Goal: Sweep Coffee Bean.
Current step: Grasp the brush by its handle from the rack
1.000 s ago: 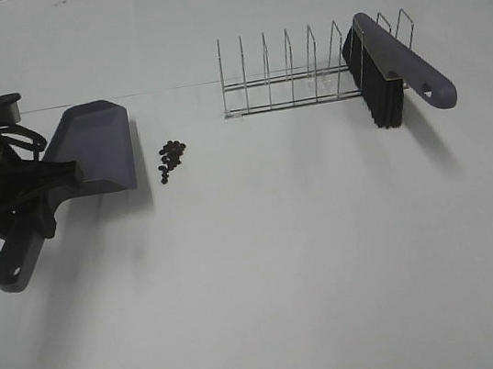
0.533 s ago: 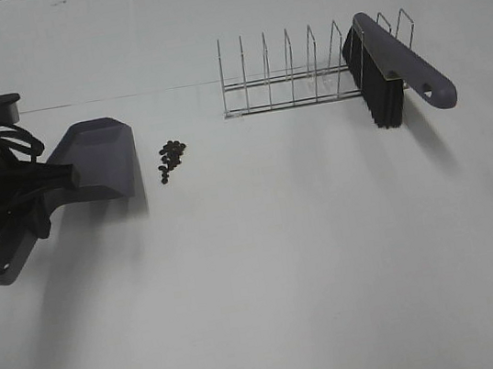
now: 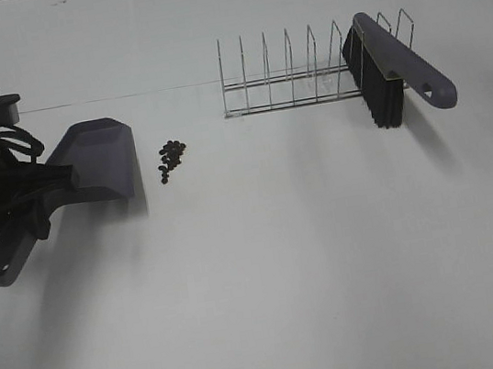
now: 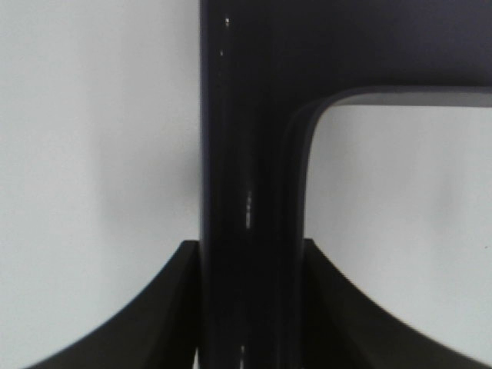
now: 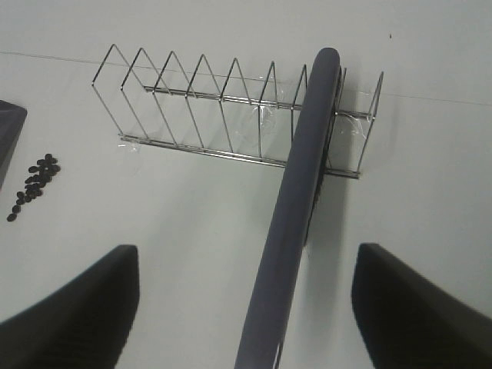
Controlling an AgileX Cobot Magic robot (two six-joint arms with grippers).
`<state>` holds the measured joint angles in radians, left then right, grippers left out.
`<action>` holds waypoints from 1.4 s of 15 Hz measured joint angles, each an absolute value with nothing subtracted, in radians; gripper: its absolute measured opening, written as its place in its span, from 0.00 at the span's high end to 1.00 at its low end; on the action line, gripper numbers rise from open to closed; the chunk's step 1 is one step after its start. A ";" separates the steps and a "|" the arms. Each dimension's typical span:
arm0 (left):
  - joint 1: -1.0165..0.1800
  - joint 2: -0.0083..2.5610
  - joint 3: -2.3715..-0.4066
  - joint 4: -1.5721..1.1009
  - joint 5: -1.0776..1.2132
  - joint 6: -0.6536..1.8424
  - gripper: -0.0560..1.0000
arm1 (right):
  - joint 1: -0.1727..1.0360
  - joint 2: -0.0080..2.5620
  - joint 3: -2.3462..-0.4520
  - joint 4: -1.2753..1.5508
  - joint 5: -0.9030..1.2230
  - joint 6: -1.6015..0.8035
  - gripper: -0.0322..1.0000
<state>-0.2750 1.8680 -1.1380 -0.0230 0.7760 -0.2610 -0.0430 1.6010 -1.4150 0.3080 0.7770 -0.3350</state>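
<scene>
Beans [image 3: 171, 159]: small dark cluster lying on the white table [image 3: 296, 270], just beside the front lip of the dustpan [image 3: 99, 158], not touching it.
Dustpan: grey-purple, mouth facing the beans, handle angled back toward the near-left edge of the table.
Left gripper [image 4: 250, 265]: fingers clamped tight on the dustpan handle, one on each side.
Brush [image 3: 394, 65]: well apart from the beans, leaning in the right-hand end of the wire rack [image 3: 286, 78], bristles down, handle jutting out forward.
Right gripper [image 5: 246, 307]: fingers spread wide; the brush handle lies between them in the wrist view, no contact seen.
</scene>
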 joint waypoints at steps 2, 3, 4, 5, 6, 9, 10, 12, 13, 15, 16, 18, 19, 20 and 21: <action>-0.275 1.868 -1.138 -0.023 0.776 -0.261 0.65 | -0.043 1.735 -1.552 0.308 0.838 -0.298 0.40; -0.275 1.868 -1.138 -0.024 0.776 -0.261 0.65 | -0.042 1.810 -1.634 0.295 0.876 -0.265 0.44; -0.275 1.868 -1.138 -0.026 0.776 -0.261 0.65 | -0.033 1.880 -1.718 0.261 0.910 -0.224 0.45; -0.275 1.868 -1.138 -0.026 0.776 -0.261 0.65 | -0.017 1.952 -1.797 0.207 0.936 -0.189 0.46; -0.275 1.868 -1.138 -0.027 0.776 -0.261 0.65 | 0.002 2.014 -1.865 0.153 0.963 -0.148 0.46; -0.275 1.868 -1.138 -0.030 0.781 -0.261 0.65 | 0.044 2.181 -2.055 0.057 1.030 -0.068 0.46; -0.275 1.868 -1.138 -0.030 0.791 -0.261 0.65 | 0.048 2.231 -2.108 0.052 1.045 -0.062 0.46; -0.275 1.868 -1.138 -0.046 0.799 -0.261 0.65 | 0.049 2.337 -2.197 0.044 1.067 -0.061 0.46; -0.275 1.868 -1.138 -0.054 0.801 -0.261 0.65 | 0.049 2.364 -2.206 0.043 1.070 -0.061 0.46; -0.275 1.868 -1.138 -0.056 0.801 -0.261 0.65 | 0.049 2.405 -2.213 0.033 1.070 -0.060 0.46; -0.275 1.868 -1.138 -0.056 0.801 -0.261 0.65 | 0.049 2.424 -2.213 0.017 1.059 -0.060 0.46; -0.275 1.868 -1.138 -0.059 0.801 -0.261 0.65 | 0.049 2.460 -2.213 0.000 1.043 -0.060 0.46; -0.275 1.868 -1.138 -0.059 0.801 -0.261 0.65 | 0.049 2.477 -2.213 -0.008 1.025 -0.060 0.47; -0.275 1.868 -1.138 -0.059 0.801 -0.261 0.65 | 0.049 2.489 -2.213 -0.010 1.012 -0.060 0.49; -0.275 1.868 -1.138 -0.059 0.801 -0.261 0.65 | 0.049 2.497 -2.213 -0.010 1.002 -0.060 0.54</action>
